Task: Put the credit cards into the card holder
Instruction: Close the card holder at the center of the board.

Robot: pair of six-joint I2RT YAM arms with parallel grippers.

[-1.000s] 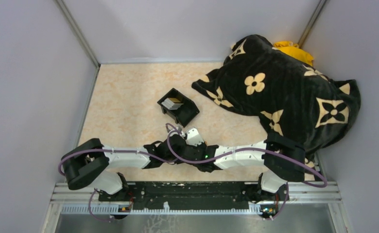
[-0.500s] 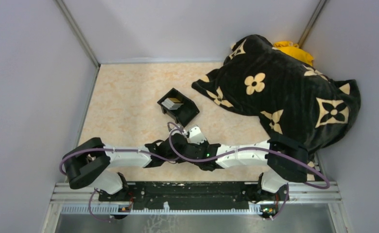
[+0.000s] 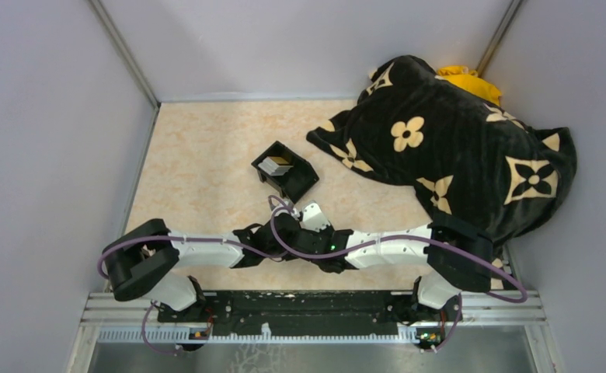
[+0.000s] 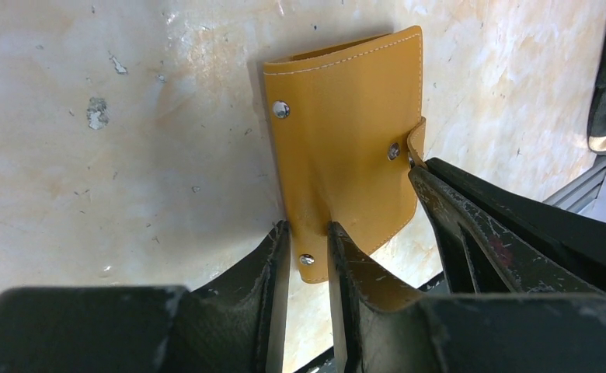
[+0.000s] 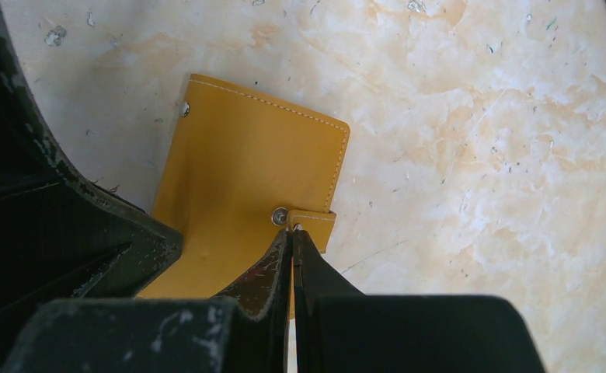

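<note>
The orange-tan card holder (image 4: 346, 140) lies closed on the marbled table, its snaps showing; it also shows in the right wrist view (image 5: 245, 171). My left gripper (image 4: 308, 233) is shut on its near corner. My right gripper (image 5: 292, 231) is shut on the little side tab (image 5: 313, 225) by the snap. In the top view both grippers meet near the table's front, the left gripper (image 3: 273, 233) beside the right gripper (image 3: 294, 223), and they hide the holder. The pale credit cards (image 3: 276, 165) lie stacked in the black box.
The black square open-topped box (image 3: 296, 183) stands just beyond the grippers. A big black cloth with tan flower prints (image 3: 455, 148) covers the right side, with something yellow (image 3: 467, 80) behind it. Grey walls close in the table on three sides.
Both wrists have shifted a little to the right. Both grips look unchanged.
</note>
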